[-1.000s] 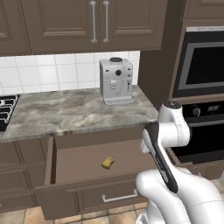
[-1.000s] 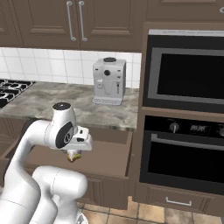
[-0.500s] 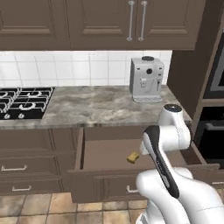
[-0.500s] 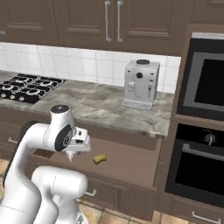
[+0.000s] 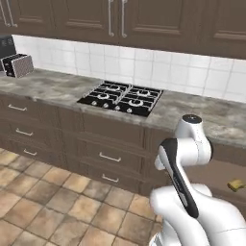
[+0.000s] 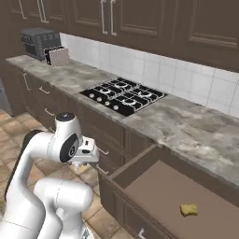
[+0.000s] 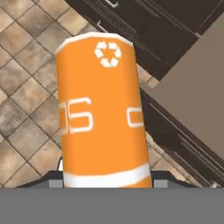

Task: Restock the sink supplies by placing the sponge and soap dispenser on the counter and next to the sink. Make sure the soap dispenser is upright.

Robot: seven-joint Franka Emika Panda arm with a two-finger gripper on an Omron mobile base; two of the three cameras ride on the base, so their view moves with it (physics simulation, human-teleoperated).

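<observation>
The gripper [image 6: 80,164] held the soap dispenser [image 7: 103,113], its orange body rising straight ahead of the hand above the tiled floor [image 7: 26,83]. The sponge [image 6: 189,209] lay in the open drawer [image 6: 154,186] below the surface [image 6: 186,126], well apart from the gripper.

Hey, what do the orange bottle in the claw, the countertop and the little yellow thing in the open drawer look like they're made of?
Soap dispenser: looks like smooth matte plastic, with an even orange skin and printed white marks.
Counter: looks like polished marbled stone, grey-brown with pale veining.
Sponge: probably soft foam, dull mustard with a lumpy outline, though it is too small to be sure.
Drawer: flat brown, wood-like.
</observation>
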